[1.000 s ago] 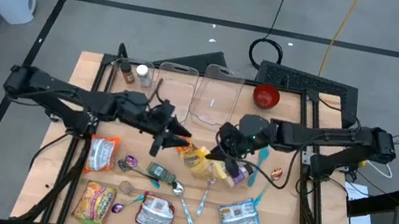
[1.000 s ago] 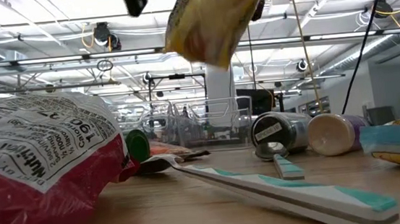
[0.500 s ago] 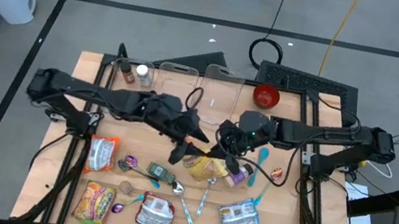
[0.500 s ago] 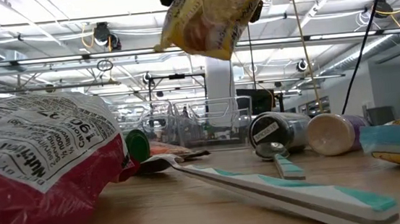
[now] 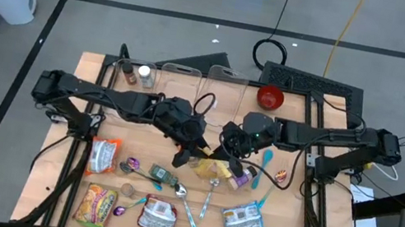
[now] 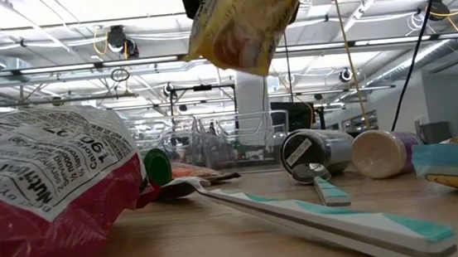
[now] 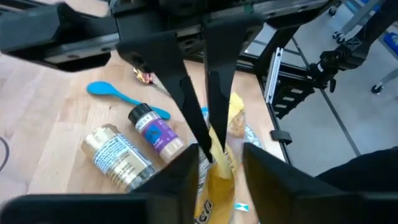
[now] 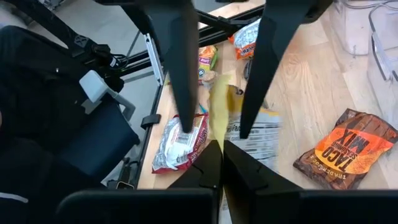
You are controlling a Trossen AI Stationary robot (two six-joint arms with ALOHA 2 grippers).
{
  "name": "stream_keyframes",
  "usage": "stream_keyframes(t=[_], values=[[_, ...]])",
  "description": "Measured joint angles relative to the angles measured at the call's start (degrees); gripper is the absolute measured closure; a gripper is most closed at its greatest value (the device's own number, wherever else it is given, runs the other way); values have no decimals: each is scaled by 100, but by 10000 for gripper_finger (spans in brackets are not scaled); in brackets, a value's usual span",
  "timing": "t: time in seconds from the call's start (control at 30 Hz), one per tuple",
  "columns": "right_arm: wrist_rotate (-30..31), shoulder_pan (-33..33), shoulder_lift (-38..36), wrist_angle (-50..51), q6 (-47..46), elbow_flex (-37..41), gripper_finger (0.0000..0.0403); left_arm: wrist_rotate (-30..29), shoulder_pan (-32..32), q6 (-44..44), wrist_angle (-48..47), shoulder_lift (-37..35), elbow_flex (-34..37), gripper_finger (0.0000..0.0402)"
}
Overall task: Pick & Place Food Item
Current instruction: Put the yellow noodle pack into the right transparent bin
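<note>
A yellow food packet (image 5: 212, 166) hangs over the middle of the table, also showing in the low view as the packet (image 6: 240, 19) well above the tabletop. My right gripper (image 5: 225, 156) reaches in from the table's right and is shut on it. My left gripper (image 5: 190, 155) reaches in from the left and is open. In the left wrist view its two fingers stand one on each side of the packet (image 7: 219, 177), just short of the right gripper's fingers (image 7: 214, 93). My right gripper pinches an edge of the packet (image 8: 219, 127) between its two shut fingers, coming from the table's right and slanting down. The packet is lifted clear of the table and hangs tilted. My left gripper straddles the packet; I cannot tell whether its fingers touch it.
Below the arms lie spoons and two jars (image 7: 118, 155). More packets lie toward the near edge: an orange one (image 5: 103, 154), a yellow-green one (image 5: 90, 204) and two white ones (image 5: 158, 216). Clear bins (image 5: 218, 95) and a red bowl (image 5: 270, 98) stand at the far side.
My left gripper has gone toward the table's right, up to the hanging packet, and has tipped and rolled a little; its fingers now stand around the packet. The right gripper has kept still with the packet, which has swung slightly.
</note>
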State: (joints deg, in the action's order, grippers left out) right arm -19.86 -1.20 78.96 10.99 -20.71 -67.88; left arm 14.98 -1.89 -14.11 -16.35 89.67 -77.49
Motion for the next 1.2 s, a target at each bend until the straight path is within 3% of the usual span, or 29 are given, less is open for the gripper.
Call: stream_keyframes(t=[0.2,0.33,0.5,0.97,1.2], values=[[-2,-1,0,-1,21,0,403,-4,3,43,-1,0,0,390],[-20,1,-2,-27,22,-2,403,5,39,57,1,0,0,395],[-458,50,-2,-235,-160,0,388,42,67,73,26,-2,0,398],[-572,776,-472,-150,-260,-11,268,-50,369,98,56,-219,2,400],[-551,1147,-621,-473,-473,-8,237,-156,711,-19,318,-470,4,400]])
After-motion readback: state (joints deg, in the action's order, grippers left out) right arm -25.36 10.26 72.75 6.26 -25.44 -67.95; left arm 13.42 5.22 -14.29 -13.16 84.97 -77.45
